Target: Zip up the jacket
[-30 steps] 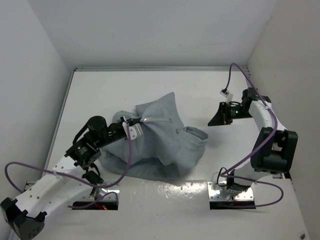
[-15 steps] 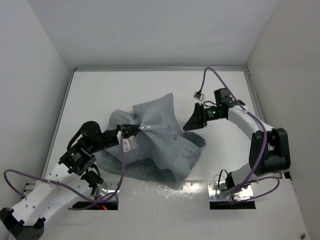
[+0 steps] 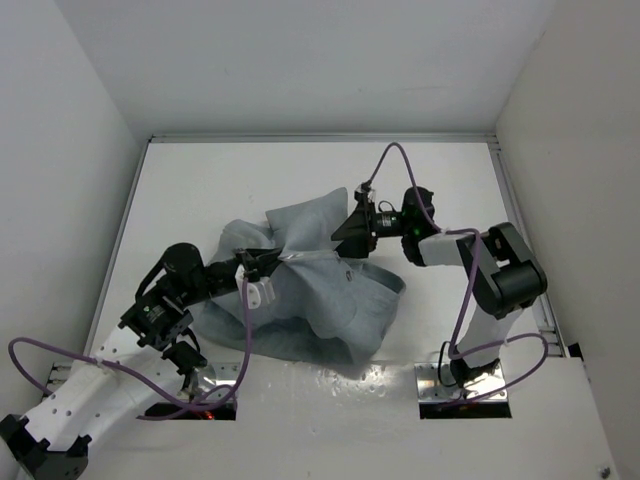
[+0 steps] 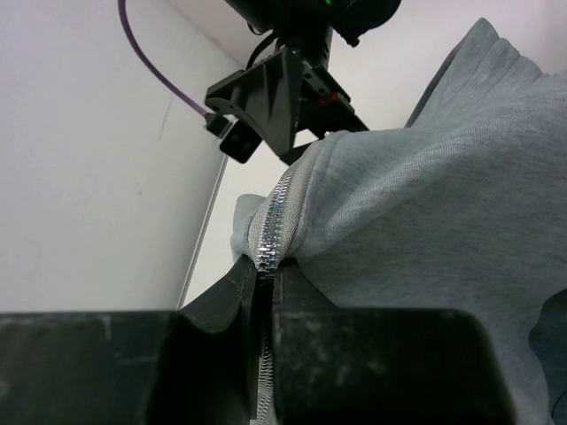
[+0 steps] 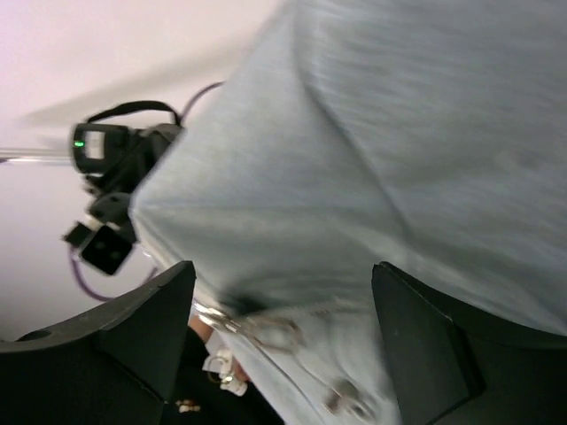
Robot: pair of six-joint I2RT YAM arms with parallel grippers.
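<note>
The jacket (image 3: 320,290) lies bunched mid-desk (image 3: 250,170), its zipper (image 4: 282,208) running from the left claw (image 3: 266,260), clenched on the zipper's near end, rightward to the right claw (image 3: 350,232), whose released, wide-spread jaws straddle the cloth at the far end.

Bright even overhead light, soft shadows, glare on table (image 3: 372,377) near edge, right wrist view motion-blurred over jacket (image 5: 399,133), left wrist foreground dark, defocused
</note>
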